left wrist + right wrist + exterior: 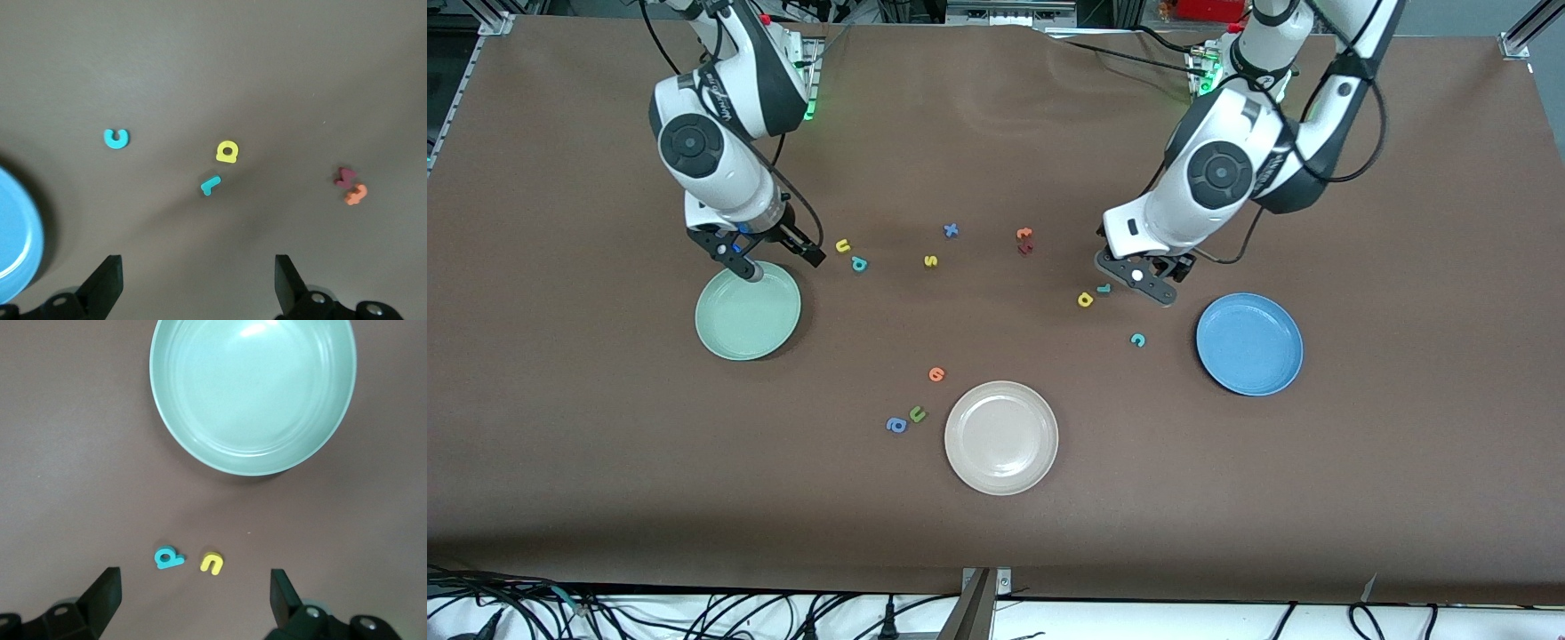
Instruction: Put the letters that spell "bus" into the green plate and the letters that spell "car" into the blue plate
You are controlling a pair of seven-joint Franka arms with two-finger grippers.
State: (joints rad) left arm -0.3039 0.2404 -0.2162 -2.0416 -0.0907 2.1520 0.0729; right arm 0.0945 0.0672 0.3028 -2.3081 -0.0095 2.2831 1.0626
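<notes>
Letters first: our right gripper (769,258), wide open and empty, has yellow u (842,246) at its three o'clock; left gripper (1145,283), likewise open and empty, has teal r (1104,288) at nine.

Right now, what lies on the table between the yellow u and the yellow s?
Only the teal b, beside the yellow u; from there to the yellow s the brown mat is bare, per the front view.

Taking twelve o'clock as toward my bases, the u (842,246) and b (859,263) lie at two o'clock of my right arm's plate (734,342), with the s (931,260) farther out that way. The c (1137,340) lies at nine o'clock of my left arm's plate (1263,373), and the a (1085,300) and r (1104,288) at ten.
</notes>
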